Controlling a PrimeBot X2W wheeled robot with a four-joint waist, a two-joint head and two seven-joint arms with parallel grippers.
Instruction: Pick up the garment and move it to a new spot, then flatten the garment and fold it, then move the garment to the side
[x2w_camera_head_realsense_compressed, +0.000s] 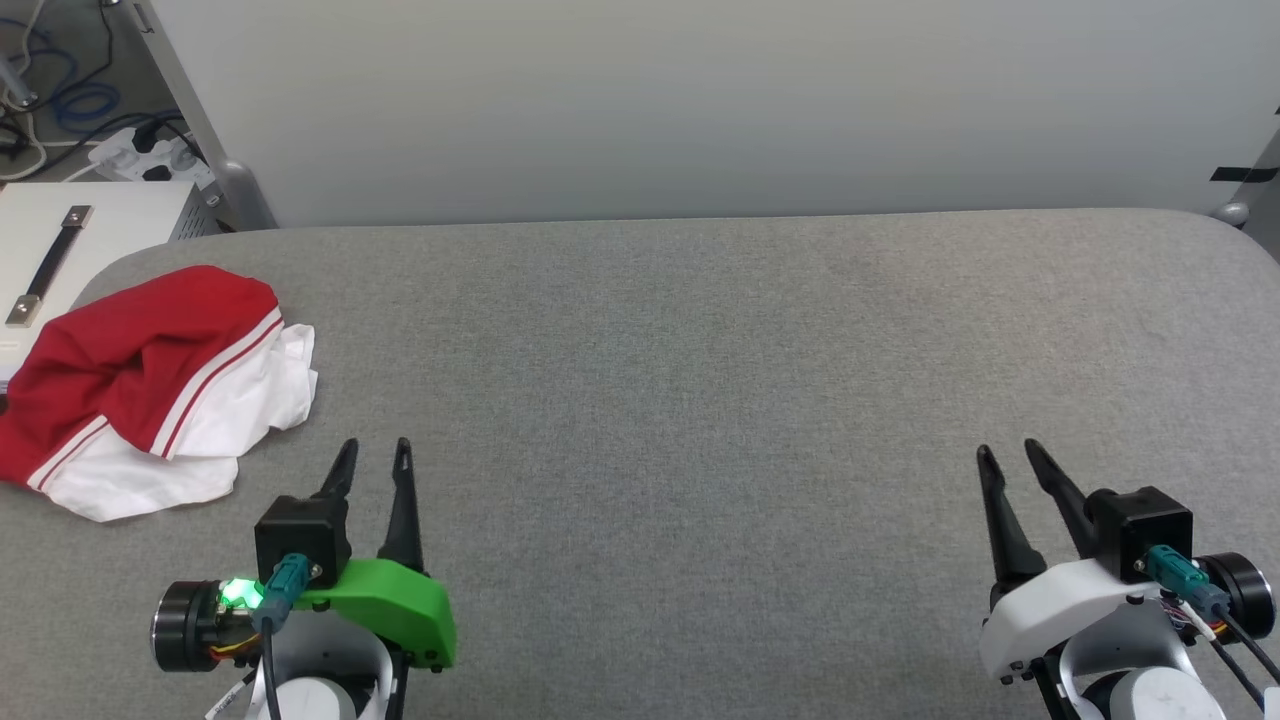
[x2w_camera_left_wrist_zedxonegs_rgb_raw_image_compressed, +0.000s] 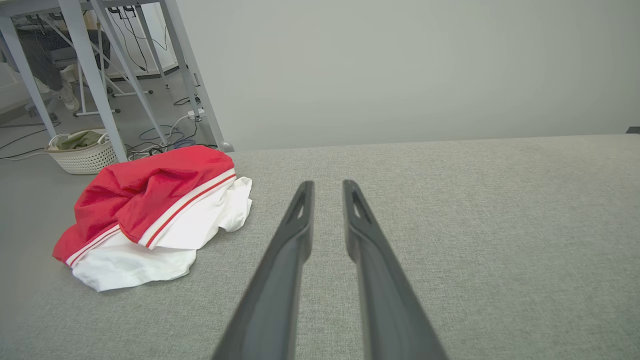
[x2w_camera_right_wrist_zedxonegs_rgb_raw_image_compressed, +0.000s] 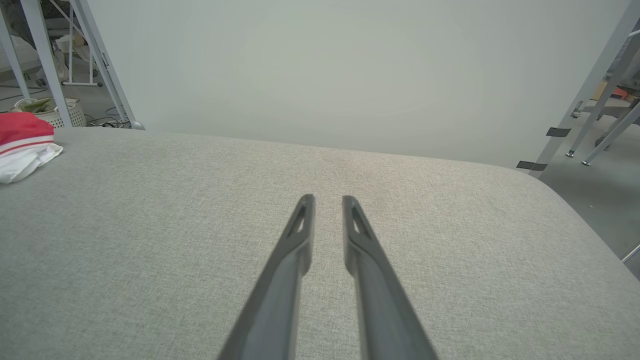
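The garment (x2w_camera_head_realsense_compressed: 150, 385) lies crumpled in a red and white heap at the far left of the grey table, near its left edge; its lettering is hidden in the folds. In the left wrist view the garment (x2w_camera_left_wrist_zedxonegs_rgb_raw_image_compressed: 150, 215) sits left of the fingers, apart from them. My left gripper (x2w_camera_head_realsense_compressed: 376, 450) hovers just right of and below the heap, open a little, with nothing between its fingers. At the lower right my right gripper (x2w_camera_head_realsense_compressed: 1008, 450) is also slightly open and empty, far from the garment (x2w_camera_right_wrist_zedxonegs_rgb_raw_image_compressed: 22, 145), whose edge shows at the left of the right wrist view.
The grey fabric table (x2w_camera_head_realsense_compressed: 700, 400) stretches wide between the arms, ending at a pale wall behind. A white case with a black handle (x2w_camera_head_realsense_compressed: 60, 250) stands off the table's left corner. A white basket (x2w_camera_left_wrist_zedxonegs_rgb_raw_image_compressed: 82, 150) and cables lie on the floor beyond.
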